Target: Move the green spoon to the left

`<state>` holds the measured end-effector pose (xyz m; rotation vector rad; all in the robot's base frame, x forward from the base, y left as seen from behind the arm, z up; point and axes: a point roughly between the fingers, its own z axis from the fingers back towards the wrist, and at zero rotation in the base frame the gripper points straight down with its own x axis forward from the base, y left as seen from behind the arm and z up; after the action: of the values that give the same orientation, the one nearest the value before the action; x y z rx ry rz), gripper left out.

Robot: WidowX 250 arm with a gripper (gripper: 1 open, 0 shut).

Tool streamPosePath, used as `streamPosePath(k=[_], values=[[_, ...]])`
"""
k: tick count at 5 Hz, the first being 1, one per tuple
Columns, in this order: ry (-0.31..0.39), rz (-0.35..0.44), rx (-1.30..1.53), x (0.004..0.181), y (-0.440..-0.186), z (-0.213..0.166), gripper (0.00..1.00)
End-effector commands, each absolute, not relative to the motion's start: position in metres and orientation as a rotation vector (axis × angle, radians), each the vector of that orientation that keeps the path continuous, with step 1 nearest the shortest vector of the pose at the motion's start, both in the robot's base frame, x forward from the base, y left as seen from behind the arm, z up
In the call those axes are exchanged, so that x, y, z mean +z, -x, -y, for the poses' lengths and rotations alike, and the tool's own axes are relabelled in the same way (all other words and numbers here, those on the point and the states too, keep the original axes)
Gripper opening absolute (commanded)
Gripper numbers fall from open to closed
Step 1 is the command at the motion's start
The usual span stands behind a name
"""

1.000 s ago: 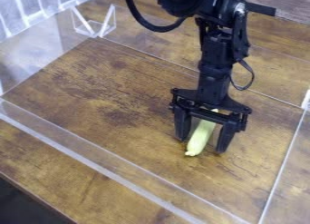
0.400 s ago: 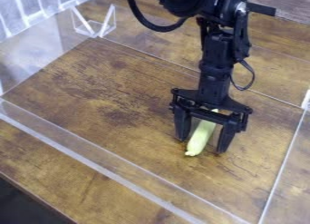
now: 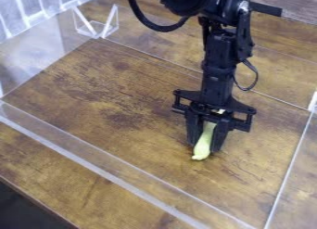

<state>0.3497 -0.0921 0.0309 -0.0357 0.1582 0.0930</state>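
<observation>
The green spoon point(image 3: 202, 146) lies on the wooden table, its thick yellow-green handle pointing toward the front edge. Its upper end and metal head are hidden under the gripper. My black gripper point(image 3: 210, 131) points straight down over it from the arm above, and its fingers point(image 3: 221, 136) are drawn in tight against the handle's sides. The gripper is shut on the spoon, which still rests on the table.
Clear acrylic walls point(image 3: 111, 182) border the wooden table point(image 3: 99, 94) along the front, left and right. A clear bracket point(image 3: 96, 24) stands at the back left. Black cables point(image 3: 155, 18) hang beside the arm.
The gripper's fingers have closed in from wide open onto the spoon's handle. The arm and the spoon have stayed in place.
</observation>
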Motion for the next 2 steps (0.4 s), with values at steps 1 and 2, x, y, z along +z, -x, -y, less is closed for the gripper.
streamPosePath(k=[1,2], values=[[0.046,-0.081,0.085,0.067,-0.363,0.088,0.0],[0.043,-0.07,0.072,0.079,-0.363,0.087,0.0]])
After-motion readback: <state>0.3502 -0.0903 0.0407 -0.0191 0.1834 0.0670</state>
